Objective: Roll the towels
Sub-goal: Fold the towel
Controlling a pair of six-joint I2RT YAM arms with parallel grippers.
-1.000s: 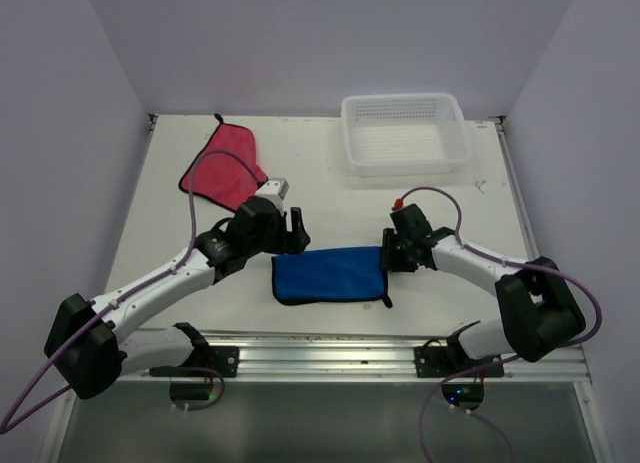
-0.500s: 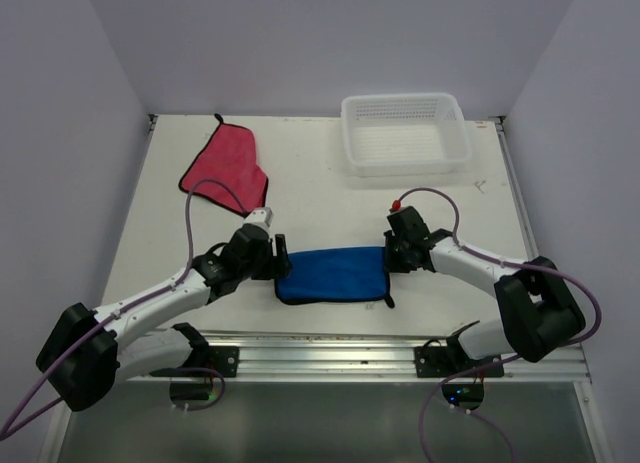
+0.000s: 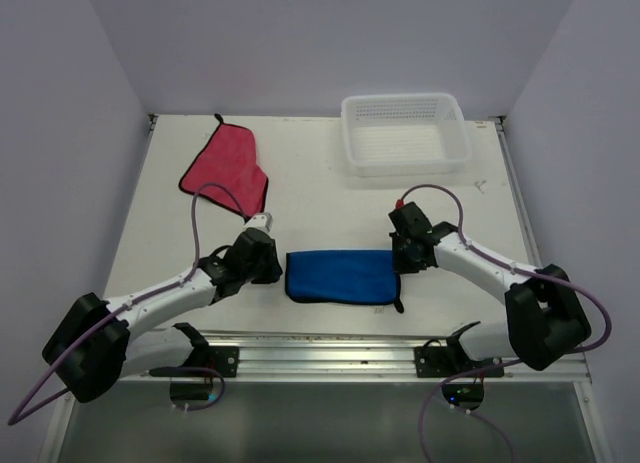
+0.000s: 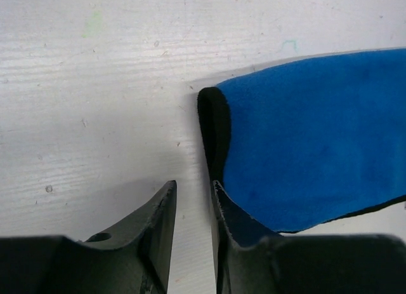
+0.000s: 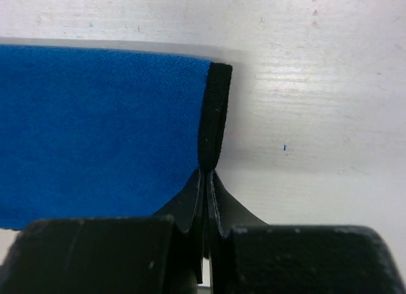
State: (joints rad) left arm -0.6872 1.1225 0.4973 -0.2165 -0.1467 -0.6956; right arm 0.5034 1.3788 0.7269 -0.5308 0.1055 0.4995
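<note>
Bright, even overhead light; my left gripper [image 4: 193, 192] looks soft at six o'clock and casts a faint shadow on the table [image 4: 95, 84].

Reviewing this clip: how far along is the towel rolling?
Done: nothing rolled. The blue towel lies as a flat band. In hand: the right end effector pinches its dark right edge; the left end effector sits at the opposite edge, jaws slightly apart, gripping nothing. Left: rolling it, then the pink towel, flat at the far left.

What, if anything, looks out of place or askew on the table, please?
Only the pink-red towel: it lies skewed and rumpled at the far left, unlike the blue towel, folded flat. The white mesh basket stands upright.
</note>
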